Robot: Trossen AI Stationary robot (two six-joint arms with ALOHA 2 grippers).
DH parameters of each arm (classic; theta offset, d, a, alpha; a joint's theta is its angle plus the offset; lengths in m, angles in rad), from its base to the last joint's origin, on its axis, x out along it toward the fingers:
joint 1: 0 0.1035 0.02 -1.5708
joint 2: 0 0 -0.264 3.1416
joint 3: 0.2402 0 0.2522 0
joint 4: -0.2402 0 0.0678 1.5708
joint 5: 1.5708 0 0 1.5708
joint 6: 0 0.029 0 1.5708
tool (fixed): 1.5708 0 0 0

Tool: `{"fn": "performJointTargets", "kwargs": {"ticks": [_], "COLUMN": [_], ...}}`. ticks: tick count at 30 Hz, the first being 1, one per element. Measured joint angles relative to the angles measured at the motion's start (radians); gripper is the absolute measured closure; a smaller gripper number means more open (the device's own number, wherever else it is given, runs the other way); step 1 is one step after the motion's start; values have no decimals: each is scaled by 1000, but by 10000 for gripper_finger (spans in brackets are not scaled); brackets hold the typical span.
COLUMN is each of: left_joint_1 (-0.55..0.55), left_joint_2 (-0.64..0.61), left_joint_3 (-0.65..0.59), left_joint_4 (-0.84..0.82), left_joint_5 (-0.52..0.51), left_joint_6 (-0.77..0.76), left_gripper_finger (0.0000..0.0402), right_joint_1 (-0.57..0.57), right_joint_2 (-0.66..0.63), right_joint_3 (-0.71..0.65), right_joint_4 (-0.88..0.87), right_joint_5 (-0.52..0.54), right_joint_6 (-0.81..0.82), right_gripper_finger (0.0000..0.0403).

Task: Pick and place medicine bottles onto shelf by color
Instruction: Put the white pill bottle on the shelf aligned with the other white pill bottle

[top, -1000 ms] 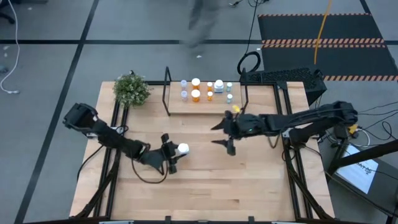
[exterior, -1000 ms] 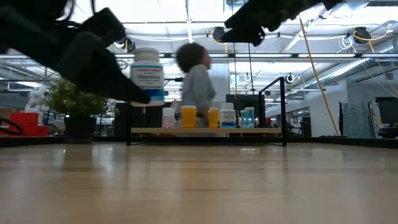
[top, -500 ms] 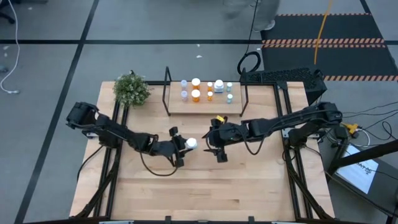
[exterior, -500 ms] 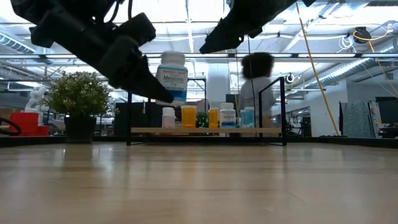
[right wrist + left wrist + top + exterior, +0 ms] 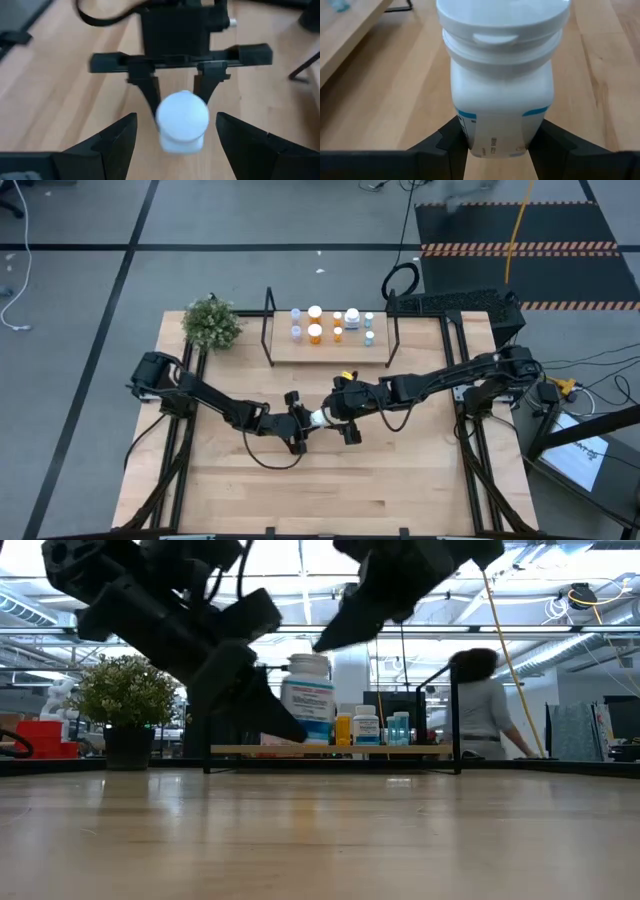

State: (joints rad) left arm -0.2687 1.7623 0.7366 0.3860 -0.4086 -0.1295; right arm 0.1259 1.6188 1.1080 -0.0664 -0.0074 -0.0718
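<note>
Left gripper (image 5: pixel 495 150) is clamping the white plastic pill bottle with white cap and blue-edged label (image 5: pixel 501 85) by its lower body, held clear above the light wooden tabletop (image 5: pixel 400 470). Right gripper (image 5: pixel 175 145) is facing it cap-on, fingers (image 5: pixel 107 145) spread wide on either side of the cap, not touching. Looks like a handover.

Bottle is probably light, rigid and a bit slick; best gripped on the upper body just below the cap, clear of the left fingers.

Versus a second ago: both arms have been converging mid-tabletop, bottle now between the right fingers. Other bottles are sitting on the low light-wood shelf (image 5: pixel 284 354), well beyond both grippers.
</note>
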Motion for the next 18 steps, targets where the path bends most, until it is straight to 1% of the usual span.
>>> {"fn": "performJointTargets", "kwargs": {"ticks": [2, 5, 7, 9, 14, 16, 18], "left_joint_1": [0, 0, 1, 1, 1, 1, 1], "left_joint_2": [28, 57, 63, 64, 64, 64, 64], "left_joint_3": [22, 49, 55, 57, 57, 57, 57], "left_joint_4": [1, 1, 0, 2, 19, 24, 25], "left_joint_5": [1, 1, 1, 1, 1, 1, 1], "left_joint_6": [22, 29, 31, 36, 39, 39, 40], "left_gripper_finger": [231, 231, 231, 231, 231, 231, 231], "right_joint_1": [-5, -12, -16, -16, -19, -21, -21], "right_joint_2": [26, 48, 63, 73, 102, 116, 118], "right_joint_3": [-1, -2, -1, -3, -3, -1, -3], "right_joint_4": [2, -8, 3, -16, 3, 39, 27], "right_joint_5": [-1, -30, -47, -47, -47, -47, -48], "right_joint_6": [0, 0, 0, -2, -26, -38, -44], "right_gripper_finger": [135, 135, 135, 135, 136, 140, 150]}}
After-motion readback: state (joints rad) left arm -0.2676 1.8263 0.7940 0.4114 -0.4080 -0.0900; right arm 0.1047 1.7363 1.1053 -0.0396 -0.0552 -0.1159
